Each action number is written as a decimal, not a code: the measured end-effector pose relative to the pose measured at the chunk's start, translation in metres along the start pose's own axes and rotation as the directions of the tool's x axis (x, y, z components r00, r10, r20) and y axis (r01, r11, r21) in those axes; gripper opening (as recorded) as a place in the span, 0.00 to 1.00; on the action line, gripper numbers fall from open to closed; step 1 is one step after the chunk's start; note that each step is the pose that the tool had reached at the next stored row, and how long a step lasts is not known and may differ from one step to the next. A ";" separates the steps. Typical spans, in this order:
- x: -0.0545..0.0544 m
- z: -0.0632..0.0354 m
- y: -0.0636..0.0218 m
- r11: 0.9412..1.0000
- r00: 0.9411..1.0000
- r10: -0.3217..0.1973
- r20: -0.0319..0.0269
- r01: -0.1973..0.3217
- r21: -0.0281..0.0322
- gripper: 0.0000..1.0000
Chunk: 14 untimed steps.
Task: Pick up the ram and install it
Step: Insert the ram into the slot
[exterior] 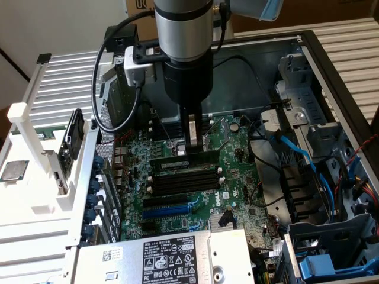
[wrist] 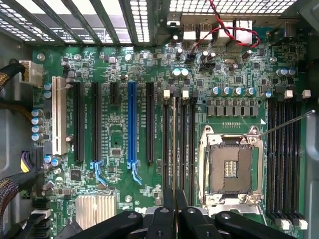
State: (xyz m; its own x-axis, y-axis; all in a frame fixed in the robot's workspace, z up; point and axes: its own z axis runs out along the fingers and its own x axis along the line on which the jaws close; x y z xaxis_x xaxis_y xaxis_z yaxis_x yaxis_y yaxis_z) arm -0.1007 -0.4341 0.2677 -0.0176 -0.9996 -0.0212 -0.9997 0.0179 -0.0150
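End effector (exterior: 193, 144) pinches the ram (exterior: 177, 162) inside the open computer case (exterior: 331, 77).
Its fingers (wrist: 163, 219) are pressed onto the thin stick, which stands on edge, lined up lengthwise with the black memory slots (exterior: 185, 181), between the blue expansion slot (wrist: 132, 124) and the CPU socket (wrist: 230, 169) on the motherboard (wrist: 114, 74).

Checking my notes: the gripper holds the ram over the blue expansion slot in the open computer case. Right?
No: in the exterior view the gripper holds the ram at the black memory slots, not the blue expansion slot. The computer case is open.
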 end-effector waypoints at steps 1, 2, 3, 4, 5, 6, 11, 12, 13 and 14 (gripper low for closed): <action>0.000 0.0008 0.0000 1.000 1.000 -0.001 0.000 0.001 0.000 0.12; 0.000 0.0013 0.0000 1.000 1.000 -0.002 0.000 0.002 0.000 0.12; 0.000 0.0022 0.0000 1.000 1.000 -0.004 0.000 0.004 0.000 0.12; 0.000 0.0031 0.0000 1.000 1.000 -0.008 0.000 0.008 0.000 0.12; 0.000 0.0036 0.0000 1.000 1.000 -0.010 0.000 0.010 0.000 0.12; 0.000 0.0041 0.0000 1.000 1.000 -0.011 0.000 0.011 -0.001 0.12; 0.000 0.0059 -0.0001 1.000 1.000 -0.016 -0.001 0.016 -0.002 0.12; 0.000 0.0064 -0.0001 1.000 1.000 -0.017 -0.002 0.017 -0.002 0.12; 0.000 0.0071 -0.0001 1.000 1.000 -0.017 -0.003 0.017 -0.002 0.12; 0.000 0.0079 -0.0001 1.000 1.000 -0.017 -0.004 0.017 -0.002 0.12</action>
State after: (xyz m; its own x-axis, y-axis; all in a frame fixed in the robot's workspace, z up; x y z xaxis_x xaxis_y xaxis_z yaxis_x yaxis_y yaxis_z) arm -0.1005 -0.4340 0.2597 -0.0003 -0.9999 -0.0170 -0.9999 0.0005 -0.0129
